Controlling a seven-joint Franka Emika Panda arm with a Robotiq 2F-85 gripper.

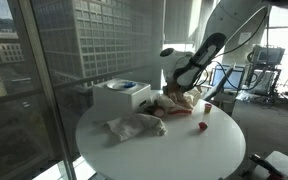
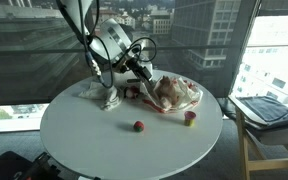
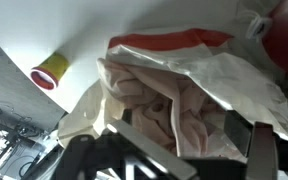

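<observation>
- The crumpled red-and-white plastic bag (image 2: 174, 93) lies on the round white table (image 2: 84, 140), toward its far side in an exterior view, resting on the top and not lifted.
- The gripper (image 2: 142, 76) hangs at the bag's 9 o'clock edge. In the wrist view its jaws stand wide, with the bag's folds between them and not pinched.
- Judging by this, nothing is gripped and the bag lies loose.
- A small red ball (image 2: 138, 126) sits at 7 o'clock from the bag, a small red-and-yellow piece (image 2: 189, 117) at 5 o'clock, and a crumpled white cloth (image 2: 109, 97) at 9 o'clock.
</observation>
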